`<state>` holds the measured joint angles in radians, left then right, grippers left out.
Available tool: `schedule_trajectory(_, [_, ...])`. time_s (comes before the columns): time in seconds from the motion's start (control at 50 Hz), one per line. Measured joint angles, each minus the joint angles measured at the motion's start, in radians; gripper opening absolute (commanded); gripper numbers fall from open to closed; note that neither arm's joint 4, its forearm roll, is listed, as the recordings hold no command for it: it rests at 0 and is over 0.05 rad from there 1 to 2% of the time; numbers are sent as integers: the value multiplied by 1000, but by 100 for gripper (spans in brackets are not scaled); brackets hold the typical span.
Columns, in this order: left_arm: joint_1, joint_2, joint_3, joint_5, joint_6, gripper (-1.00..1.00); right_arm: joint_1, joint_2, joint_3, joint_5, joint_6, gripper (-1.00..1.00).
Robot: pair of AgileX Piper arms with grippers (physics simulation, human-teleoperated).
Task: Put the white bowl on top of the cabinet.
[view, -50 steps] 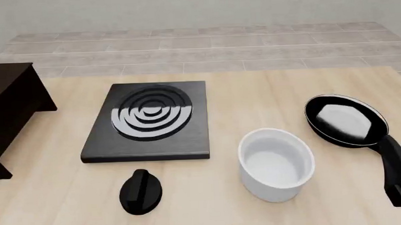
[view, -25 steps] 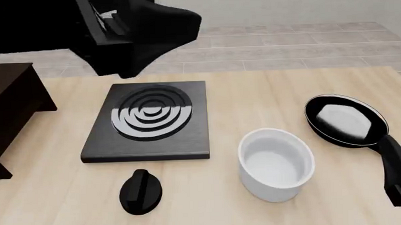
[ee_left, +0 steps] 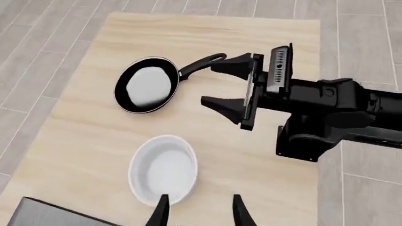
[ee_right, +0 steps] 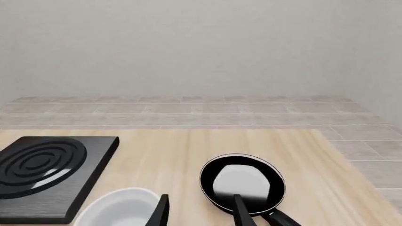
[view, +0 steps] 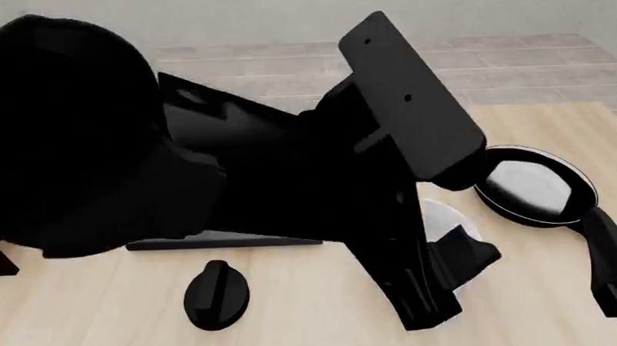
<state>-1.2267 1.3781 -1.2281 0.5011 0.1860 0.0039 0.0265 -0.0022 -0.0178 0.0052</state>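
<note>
Wooden table (ee_left: 82, 141) holds the white bowl (ee_left: 163, 169), not lifted yet; left gripper (ee_left: 199, 212) open above it; right gripper (ee_right: 199, 211) open too; nothing done so far.

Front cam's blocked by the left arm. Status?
Left hand open, above the white bowl, not touching. Right hand open, empty, beside the frying pan. Bowl on table, nothing inside; cabinet hidden.

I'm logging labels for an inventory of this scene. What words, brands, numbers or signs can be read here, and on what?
None: no readable text in any view.
white bowl: plain, unmarked.
frying pan: no brand visible.
stove plate: only silver rings, no text.
right gripper: a small ribbed panel on its body, nothing legible.
</note>
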Motion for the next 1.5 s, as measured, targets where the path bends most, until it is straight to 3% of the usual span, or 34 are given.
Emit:
schedule_trajectory(0.48, [-76,144,14,30,41,100,1,-3,0,3,0,100])
schedule_trajectory(1.14, [48,309,42,-29,173,100,2,-2,-1,2,0,100])
schedule_trajectory(1.5, [110,380,14,-45,261,100,2,2,0,-1,-1,100])
